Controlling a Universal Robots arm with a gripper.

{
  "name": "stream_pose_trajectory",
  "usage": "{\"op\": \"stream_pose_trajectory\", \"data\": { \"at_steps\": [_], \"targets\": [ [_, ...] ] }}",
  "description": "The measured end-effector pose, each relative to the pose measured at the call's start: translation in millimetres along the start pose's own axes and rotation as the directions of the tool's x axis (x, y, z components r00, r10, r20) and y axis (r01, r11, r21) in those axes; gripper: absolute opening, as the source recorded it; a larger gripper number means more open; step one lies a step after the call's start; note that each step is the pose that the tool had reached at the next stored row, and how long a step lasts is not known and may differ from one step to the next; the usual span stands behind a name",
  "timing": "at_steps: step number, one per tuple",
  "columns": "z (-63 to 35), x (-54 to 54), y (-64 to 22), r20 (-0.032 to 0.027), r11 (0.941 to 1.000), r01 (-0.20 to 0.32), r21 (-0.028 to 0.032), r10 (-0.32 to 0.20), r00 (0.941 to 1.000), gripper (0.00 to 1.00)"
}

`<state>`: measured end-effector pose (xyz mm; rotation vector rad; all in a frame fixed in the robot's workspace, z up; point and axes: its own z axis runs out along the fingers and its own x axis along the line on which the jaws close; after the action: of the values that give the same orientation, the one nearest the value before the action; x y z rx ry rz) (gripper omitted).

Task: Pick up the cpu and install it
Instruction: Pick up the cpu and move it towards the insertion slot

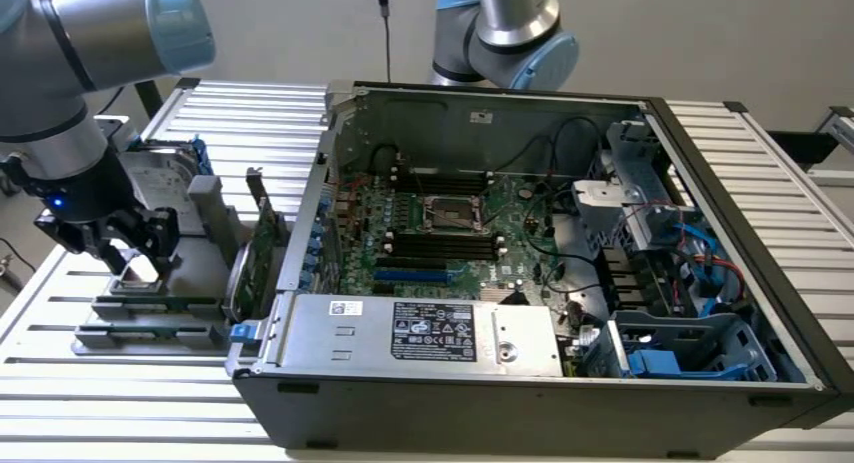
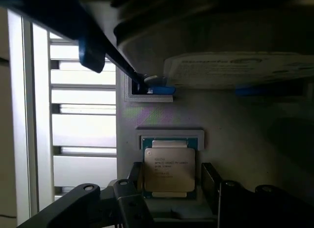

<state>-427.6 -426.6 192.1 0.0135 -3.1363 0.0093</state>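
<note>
- In the exterior view, the gripper [image 1: 138, 266] hangs low over a grey holder [image 1: 200, 273] on the slatted table [image 1: 80, 383], at the exterior view's left of the open case [image 1: 534, 383].
- Its fingers are spread, and the cpu [image 1: 138, 279] lies on the holder between them.
- The hard drive [image 1: 154, 173] stands just behind the gripper.
- The board's socket [image 1: 447, 215] sits inside the case, well apart from the cpu.
- In the wrist view, the cpu [image 2: 169, 169] lies flat in a square recess of the holder [image 2: 235, 139], silver top up.
- The gripper [image 2: 169, 191] is open, with one dark finger [image 2: 131, 191] on each side of the cpu. The jaws stand wide and are not clamped on it.
- The hard drive [image 2: 235, 71], with its white label, lies beyond the cpu.
</note>
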Motion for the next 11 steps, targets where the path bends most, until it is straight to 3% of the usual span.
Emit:
{"op": "stream_pose_trajectory", "data": {
  "at_steps": [11],
  "targets": [
    [5.0,-0.1,0.0,-0.0007,0.9999,-0.001,-0.0103,0.001,1.0,0.6]
  ]
}}
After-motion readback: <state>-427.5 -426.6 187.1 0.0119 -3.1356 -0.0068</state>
